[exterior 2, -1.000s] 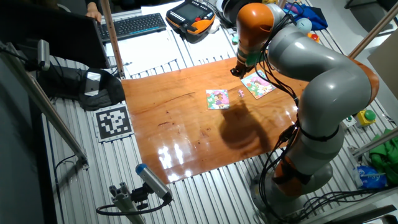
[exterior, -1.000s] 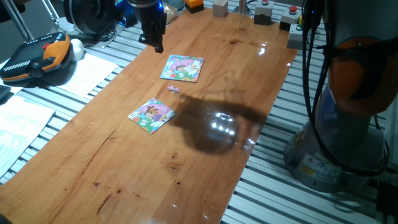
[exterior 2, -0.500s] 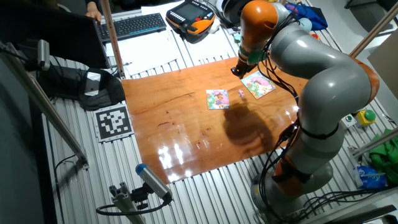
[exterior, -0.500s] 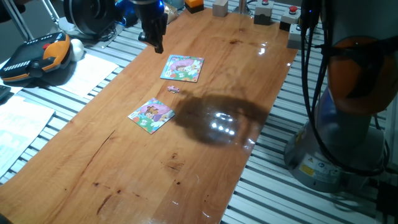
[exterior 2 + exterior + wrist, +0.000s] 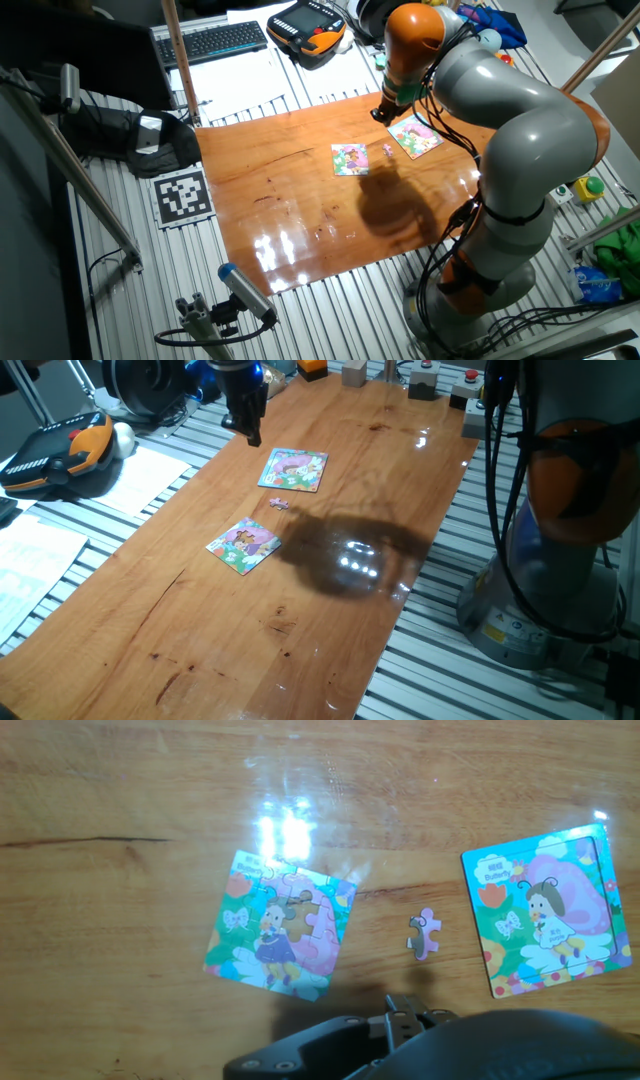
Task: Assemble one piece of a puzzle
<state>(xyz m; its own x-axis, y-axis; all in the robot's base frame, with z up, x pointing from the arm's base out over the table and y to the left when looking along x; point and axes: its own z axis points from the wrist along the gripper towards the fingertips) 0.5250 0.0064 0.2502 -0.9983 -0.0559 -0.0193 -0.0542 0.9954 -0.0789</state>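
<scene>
The puzzle [image 5: 243, 545] is a small square board with a purple, pink and yellow picture, lying flat on the wooden table [image 5: 330, 620]. It also shows in the other fixed view [image 5: 349, 158] and in the hand view [image 5: 280, 925], where a gap is visible near its top middle. The tiny pinkish-purple piece [image 5: 279, 502] [image 5: 387, 149] [image 5: 425, 932] lies loose between the two boards. My gripper [image 5: 250, 428] [image 5: 383, 112] hangs above the table's far edge, apart from the piece and holding nothing. Its fingers read as one dark shape.
A second square board [image 5: 293, 468] [image 5: 545, 910], pink above and green-white below, lies beside the piece. An orange-black teach pendant [image 5: 60, 455] and papers lie off the table's left side. Small boxes and buttons [image 5: 430, 380] stand along the far end. The robot base [image 5: 560, 560] stands at the right.
</scene>
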